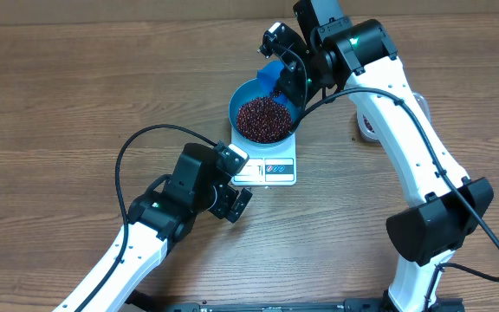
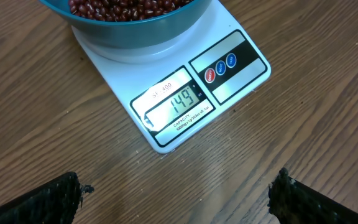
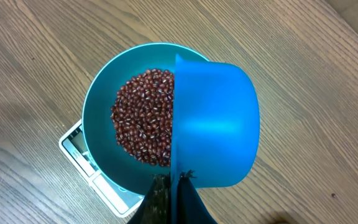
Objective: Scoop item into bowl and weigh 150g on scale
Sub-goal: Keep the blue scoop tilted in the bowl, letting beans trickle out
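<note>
I'm at the topping-up end of the weighing step. My right claw (image 3: 173,194) is pinched tight on the small bright blue plastic scoop (image 3: 215,124), which hangs tipped over the round, deep, glossy blue bowl (image 3: 98,134). From here I see only the scoop's outside, so I can't tell whether anything is left in it.

The heap of small dark red-brown beans (image 3: 143,117) lies in the bowl and covers its bottom. The bowl stands on the flat white square kitchen scale (image 2: 244,68) on the wooden desk (image 2: 48,130). My left claw (image 2: 179,202) hovers wide and empty near the scale's front edge.

The display strip (image 2: 180,101) reads 149, so I judge the next move calls for only a few more beans, with the gentlest tilt or shake. A full tip would likely overshoot.
</note>
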Controlling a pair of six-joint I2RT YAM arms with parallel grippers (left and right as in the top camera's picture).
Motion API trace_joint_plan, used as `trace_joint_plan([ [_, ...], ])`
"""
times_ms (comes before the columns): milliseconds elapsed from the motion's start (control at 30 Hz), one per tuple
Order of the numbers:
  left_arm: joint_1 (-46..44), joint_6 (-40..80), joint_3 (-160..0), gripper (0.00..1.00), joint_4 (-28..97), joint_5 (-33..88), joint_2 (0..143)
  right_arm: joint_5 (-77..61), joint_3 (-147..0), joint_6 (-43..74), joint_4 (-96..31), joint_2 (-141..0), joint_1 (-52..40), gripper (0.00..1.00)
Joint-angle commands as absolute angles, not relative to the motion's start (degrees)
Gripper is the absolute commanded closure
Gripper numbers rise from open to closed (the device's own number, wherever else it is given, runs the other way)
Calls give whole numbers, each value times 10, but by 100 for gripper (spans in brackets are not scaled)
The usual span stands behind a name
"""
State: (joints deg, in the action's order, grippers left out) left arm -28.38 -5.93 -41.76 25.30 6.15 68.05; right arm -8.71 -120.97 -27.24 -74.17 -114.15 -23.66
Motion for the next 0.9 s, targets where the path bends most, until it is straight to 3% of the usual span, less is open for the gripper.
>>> trace_joint_plan([
  [0,-281,-47,-418,0,253,58,682,-84,-1228,-276,-738,-1120,-235,96],
  [867,-281,-47,-418,0,253,58,682,-97,-1228,-274,-742,-1120,-235,96],
])
